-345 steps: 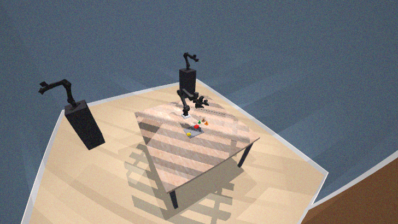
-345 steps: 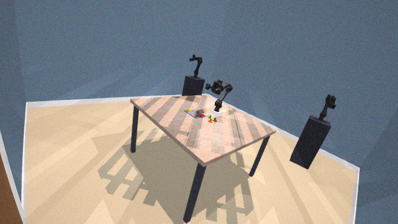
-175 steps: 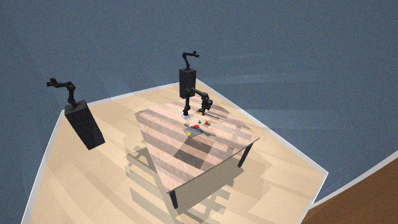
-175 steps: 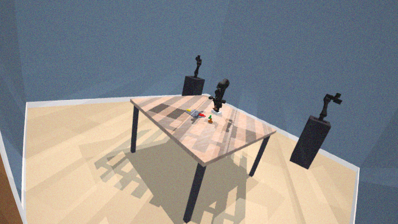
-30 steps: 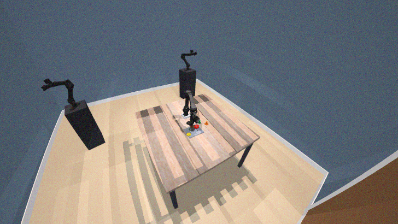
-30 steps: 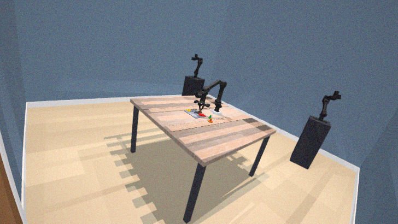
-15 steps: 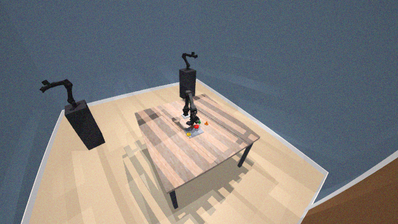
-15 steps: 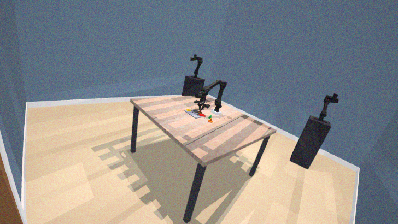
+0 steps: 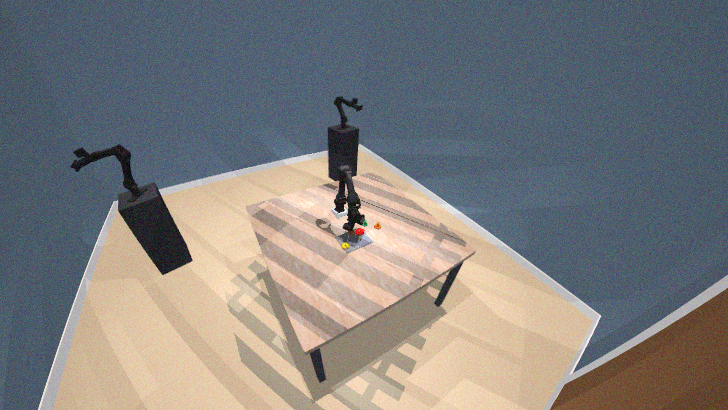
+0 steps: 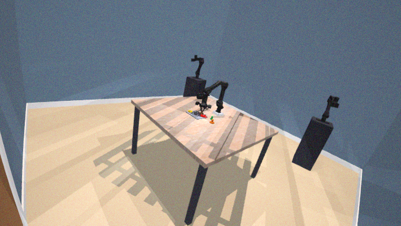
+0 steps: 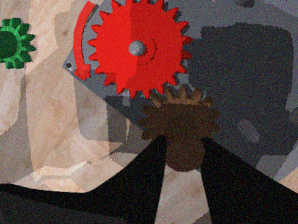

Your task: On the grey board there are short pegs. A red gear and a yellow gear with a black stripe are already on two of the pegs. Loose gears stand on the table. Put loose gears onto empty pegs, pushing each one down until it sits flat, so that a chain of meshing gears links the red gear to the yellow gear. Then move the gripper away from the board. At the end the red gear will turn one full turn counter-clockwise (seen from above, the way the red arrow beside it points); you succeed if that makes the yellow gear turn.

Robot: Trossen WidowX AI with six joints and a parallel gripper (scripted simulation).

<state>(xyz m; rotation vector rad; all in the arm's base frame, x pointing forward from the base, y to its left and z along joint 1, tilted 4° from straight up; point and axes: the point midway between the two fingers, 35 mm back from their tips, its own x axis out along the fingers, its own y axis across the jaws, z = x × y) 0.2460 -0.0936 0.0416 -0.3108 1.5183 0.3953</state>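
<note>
The board (image 9: 364,242) (image 10: 198,117) (image 11: 270,15) bears the red gear (image 9: 359,231) (image 10: 203,115) (image 11: 120,55) and, farther left in the exterior view, the yellow gear (image 9: 345,246) (image 10: 190,111). The gripper (image 9: 351,228) (image 10: 201,112) (image 11: 185,142) is clamped on the brown gear (image 11: 180,120), beside the red one. Right of the board stand the orange gear (image 9: 377,225) (image 10: 212,122) and green gear (image 9: 364,223) (image 10: 211,117) (image 11: 15,43).

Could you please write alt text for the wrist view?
Black gripper fingers hold a brown gear by its hub, just beside a red gear on a grey board. A green gear stands on the table at left.
</note>
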